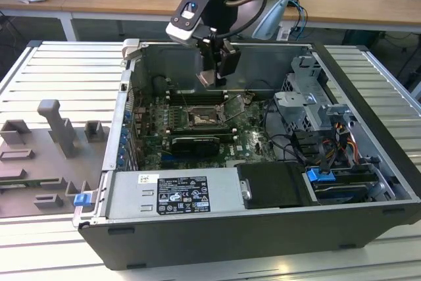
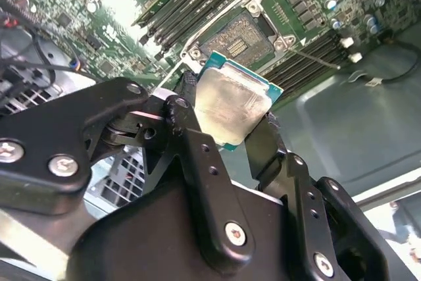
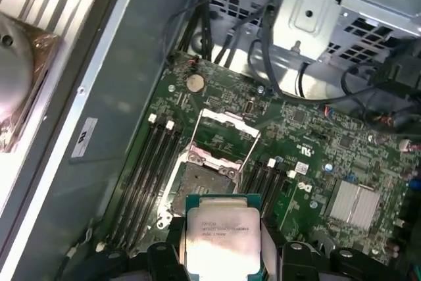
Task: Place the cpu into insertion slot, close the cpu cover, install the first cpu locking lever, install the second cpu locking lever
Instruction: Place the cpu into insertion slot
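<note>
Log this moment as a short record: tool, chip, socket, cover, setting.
tool: black two-finger tool, shut on the chip, above the board
chip: small flat square silver-grey chip, clamped in the tool, not yet in the socket
socket: square dark socket with silver rim, empty, on the green circuit board
cover: thin silver metal frame plate, swung open, off the socket
setting: open dark grey computer case
</note>
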Available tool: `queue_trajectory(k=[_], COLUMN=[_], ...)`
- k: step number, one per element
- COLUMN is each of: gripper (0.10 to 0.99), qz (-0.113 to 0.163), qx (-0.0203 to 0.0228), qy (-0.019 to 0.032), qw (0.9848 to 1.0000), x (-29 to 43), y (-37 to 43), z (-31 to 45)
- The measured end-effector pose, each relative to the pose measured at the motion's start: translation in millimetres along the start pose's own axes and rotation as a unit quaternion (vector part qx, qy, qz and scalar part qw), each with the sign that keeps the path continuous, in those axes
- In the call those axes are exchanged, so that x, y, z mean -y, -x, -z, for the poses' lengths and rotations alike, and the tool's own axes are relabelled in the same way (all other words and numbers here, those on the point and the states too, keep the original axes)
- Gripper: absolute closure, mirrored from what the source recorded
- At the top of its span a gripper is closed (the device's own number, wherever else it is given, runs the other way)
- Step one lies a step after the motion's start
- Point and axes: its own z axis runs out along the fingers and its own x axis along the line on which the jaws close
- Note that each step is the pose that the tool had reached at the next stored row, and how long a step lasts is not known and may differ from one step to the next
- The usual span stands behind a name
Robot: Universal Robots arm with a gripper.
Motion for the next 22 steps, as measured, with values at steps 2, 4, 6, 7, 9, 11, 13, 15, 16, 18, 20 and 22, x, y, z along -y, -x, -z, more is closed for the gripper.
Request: queue_trajectory(k=[2,4,6,7,9,11,13,15,16,18,20,22], gripper=[0.545,0.545,0.545,0.545,0.545,0.545,0.545,0.545,0.545,0.545,0.545,0.545], qz=[-0.019,-0.033,-0.038,-0.038,-0.039,-0.064,-0.082,-0.106,-0.113,-0.119,-0.120,-0.120], qx=[0.0016,0.0028,0.0032,0.0032,0.0035,0.0060,0.0075,0.0095,0.0101,0.0105,0.0106,0.0105], qy=[0.0003,0.0005,0.0006,0.0006,0.0005,0.0009,0.0012,0.0016,0.0017,0.0012,0.0010,0.0006], qw=[0.9998,0.9995,0.9993,0.9993,0.9992,0.9979,0.9966,0.9943,0.9936,0.9929,0.9927,0.9927], x=[0.1,0.2,0.5,0.6,1.3,1.7,1.9,2.0,2.1,2.4,3.2,3.7], y=[0.0,0.0,-0.1,-0.2,-0.2,-0.1,-0.1,-0.1,-0.1,-0.2,-0.2,-0.2], z=[-1.2,-2.3,-6.0,-8.4,-15.7,-19.8,-21.5,-24.8,-26.8,-29.9,-35.1,-41.1])
